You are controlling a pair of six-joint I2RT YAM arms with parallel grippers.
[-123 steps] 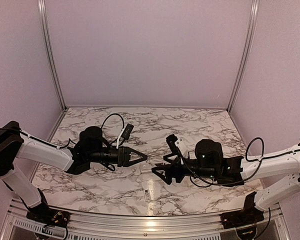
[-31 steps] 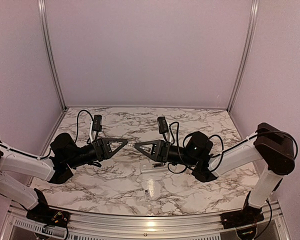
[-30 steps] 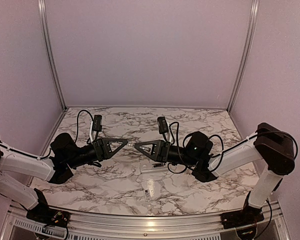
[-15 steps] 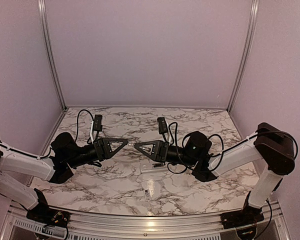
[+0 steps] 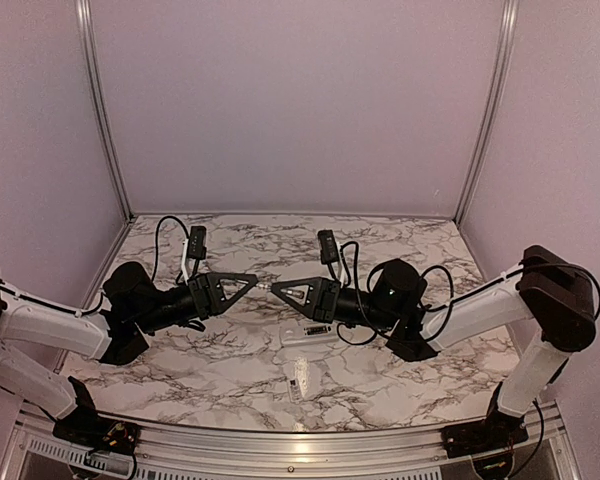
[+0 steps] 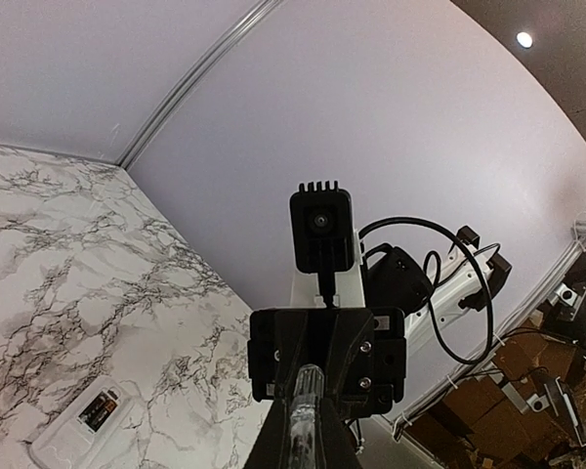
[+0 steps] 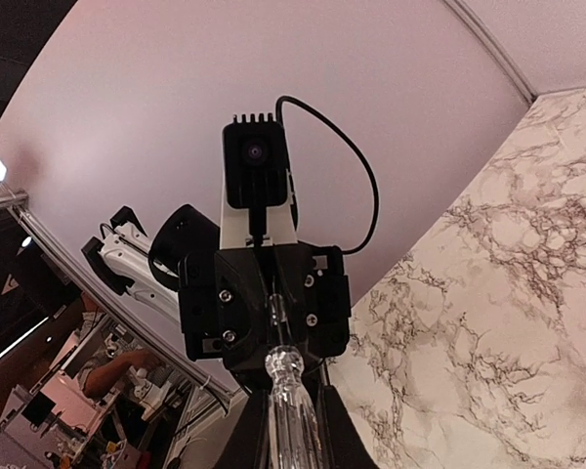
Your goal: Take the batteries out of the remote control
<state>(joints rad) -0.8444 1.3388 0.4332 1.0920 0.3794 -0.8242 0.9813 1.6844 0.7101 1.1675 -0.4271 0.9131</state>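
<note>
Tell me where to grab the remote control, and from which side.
Probably pinch the remote control across its two long edges, coming straight down from above. It lies flat on the table, back up, so only those slim edges offer a hold; keep clear of the batteries sitting in its open back.

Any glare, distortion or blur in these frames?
Top view: bright glare on the front rail, side posts splayed by the wide lens. Left wrist view: scene tilted, ceiling light blown out, clear tool soft up close. Right wrist view: tilted too, room behind dim.
</note>
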